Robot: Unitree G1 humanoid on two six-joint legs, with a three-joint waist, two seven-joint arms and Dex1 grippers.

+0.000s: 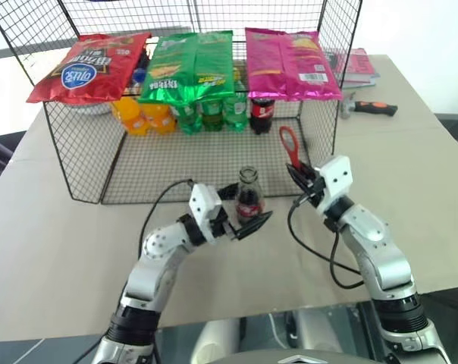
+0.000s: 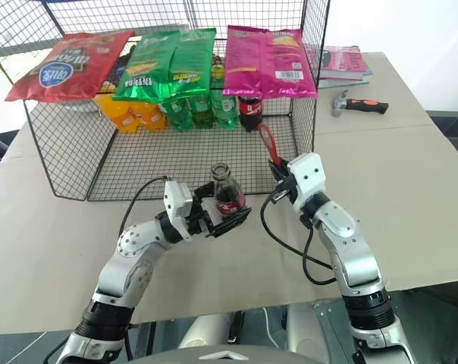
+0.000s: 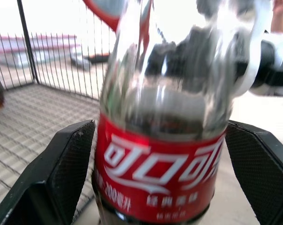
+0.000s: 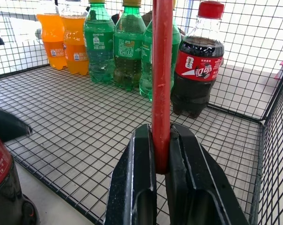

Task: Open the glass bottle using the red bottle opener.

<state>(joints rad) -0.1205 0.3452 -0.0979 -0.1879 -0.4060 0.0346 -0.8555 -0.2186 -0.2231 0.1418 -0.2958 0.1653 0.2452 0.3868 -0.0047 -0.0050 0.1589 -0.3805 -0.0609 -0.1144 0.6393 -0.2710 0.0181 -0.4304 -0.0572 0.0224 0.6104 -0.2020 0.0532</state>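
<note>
1. We are spreading our left gripper (image 1: pixel 243 225) wide around the glass bottle (image 1: pixel 249 199), its fingers (image 3: pixel 66 164) standing clear of the red label on both sides.
2. The bottle is standing upright on the worktop (image 1: pixel 54 250), just before the wire basket (image 1: pixel 85 159).
3. Our right gripper (image 1: pixel 299 176) is clamping the red bottle opener (image 1: pixel 289 145) by its handle, loop pointing up.

Right claw (image 4: pixel 161 154) clamps red bottle opener (image 4: pixel 162 70) upright; soda bottles (image 4: pixel 125 44) beyond
</note>
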